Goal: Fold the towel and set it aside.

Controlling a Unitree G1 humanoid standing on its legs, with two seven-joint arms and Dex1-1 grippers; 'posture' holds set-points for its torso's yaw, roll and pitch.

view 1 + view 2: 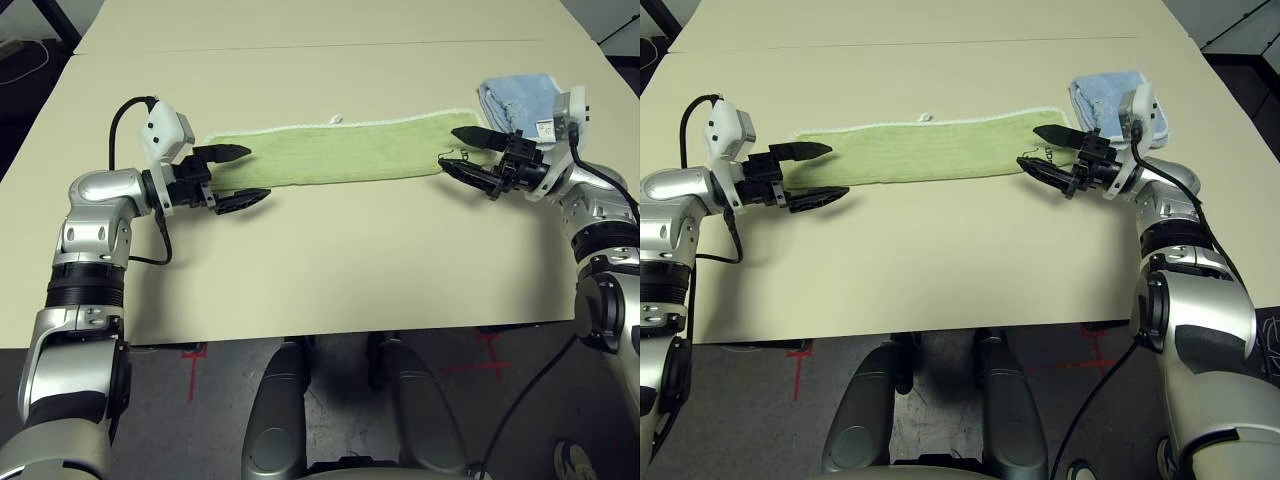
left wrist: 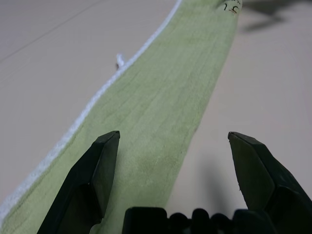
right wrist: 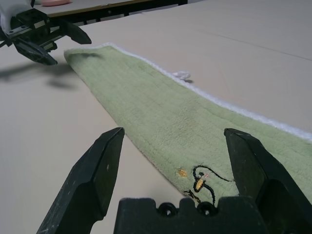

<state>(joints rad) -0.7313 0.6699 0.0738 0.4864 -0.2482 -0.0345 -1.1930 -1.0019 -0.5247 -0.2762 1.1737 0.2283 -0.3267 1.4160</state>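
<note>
Claws first: our left claw (image 1: 232, 177) gapes wide at the towel's nine o'clock end, one finger over the cloth, the other beside its near edge. Our right claw (image 1: 463, 151) stands just as wide at the three o'clock end, holding nothing. Between them the green towel (image 1: 345, 152) lies flat as a long strip on the table (image 1: 330, 270), a blue cloth (image 1: 518, 97) bunched just past its right end. We judge it light, limp and grippy; pinching both short ends near the corners should carry it.

Right claw (image 3: 170, 161) spread wide over the towel (image 3: 165, 112) — left claw (image 3: 61, 41) at its far end.
</note>
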